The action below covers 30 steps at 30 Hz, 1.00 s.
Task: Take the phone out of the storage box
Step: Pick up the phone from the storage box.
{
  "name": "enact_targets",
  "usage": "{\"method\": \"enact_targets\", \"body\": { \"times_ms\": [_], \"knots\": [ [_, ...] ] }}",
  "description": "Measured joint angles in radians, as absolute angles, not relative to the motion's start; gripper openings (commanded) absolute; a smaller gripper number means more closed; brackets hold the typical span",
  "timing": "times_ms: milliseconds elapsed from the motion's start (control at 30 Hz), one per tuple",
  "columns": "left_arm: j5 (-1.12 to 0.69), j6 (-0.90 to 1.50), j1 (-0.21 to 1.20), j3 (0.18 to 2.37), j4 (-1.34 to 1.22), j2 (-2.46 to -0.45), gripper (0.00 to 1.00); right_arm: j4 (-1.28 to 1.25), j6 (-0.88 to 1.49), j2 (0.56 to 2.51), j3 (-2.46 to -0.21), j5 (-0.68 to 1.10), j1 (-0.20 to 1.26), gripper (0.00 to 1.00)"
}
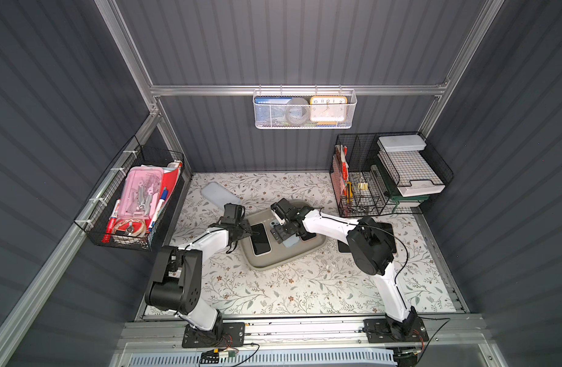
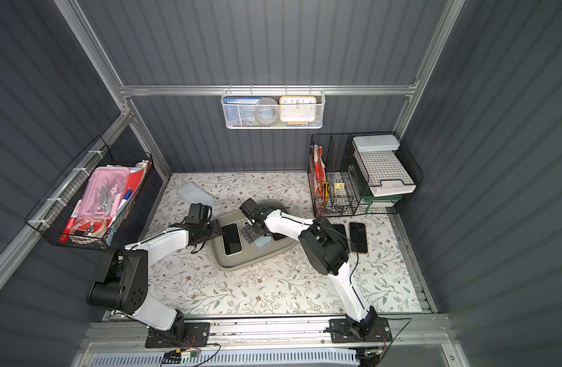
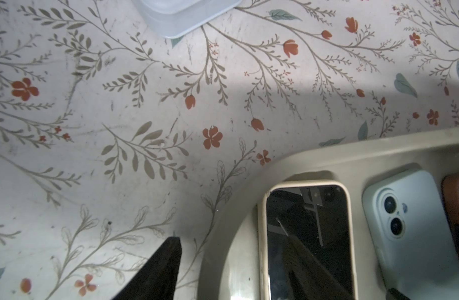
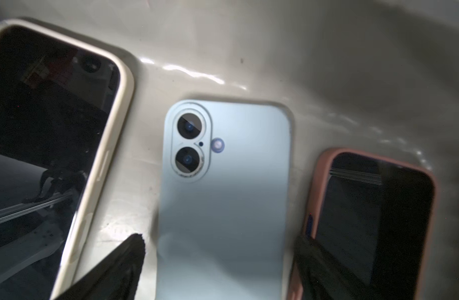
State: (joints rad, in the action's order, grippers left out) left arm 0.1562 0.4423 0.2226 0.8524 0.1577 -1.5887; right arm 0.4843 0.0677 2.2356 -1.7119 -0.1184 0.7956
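Observation:
The storage box [image 1: 274, 261] [image 2: 246, 260] lies mid-table, a shallow grey-beige tray. Three phones lie in it side by side: a cream-cased one [image 1: 260, 239] [image 3: 307, 241] screen up, a light blue one [image 4: 223, 197] [image 3: 415, 233] back up, and a pink-cased one [image 4: 373, 220] screen up. My right gripper [image 4: 219, 259] [image 1: 281, 235] hangs open just above the blue phone, one finger off each long side. My left gripper [image 3: 275, 284] [image 1: 245, 231] is open at the box's left end, with one fingertip [image 3: 158, 270] over the table outside the rim.
A pale bluish slab [image 1: 220, 193] lies at the back left of the table. Two dark phones [image 2: 357, 236] rest on the table right of the box. Black wire baskets stand at the left [image 1: 130, 206] and the back right [image 1: 390, 174]. A white mesh basket [image 1: 305, 109] hangs on the back wall.

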Motion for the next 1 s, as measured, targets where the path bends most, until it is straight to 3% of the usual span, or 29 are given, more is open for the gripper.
{"method": "enact_targets", "body": {
  "times_ms": [333, 600, 1000],
  "knots": [
    [0.156, 0.442, 0.223, 0.852, 0.158, -1.589, 0.67, 0.485, 0.070, 2.258, -1.715, -0.101, 0.796, 0.91],
    [0.153, 0.442, 0.223, 0.852, 0.157, -1.589, 0.67, 0.485, 0.078, 2.257, -1.713, -0.092, 0.794, 0.71],
    [0.153, 0.442, 0.223, 0.852, 0.157, -1.589, 0.67, 0.501, 0.088, 2.242, -1.708, -0.090, 0.795, 0.62]
  ]
}}
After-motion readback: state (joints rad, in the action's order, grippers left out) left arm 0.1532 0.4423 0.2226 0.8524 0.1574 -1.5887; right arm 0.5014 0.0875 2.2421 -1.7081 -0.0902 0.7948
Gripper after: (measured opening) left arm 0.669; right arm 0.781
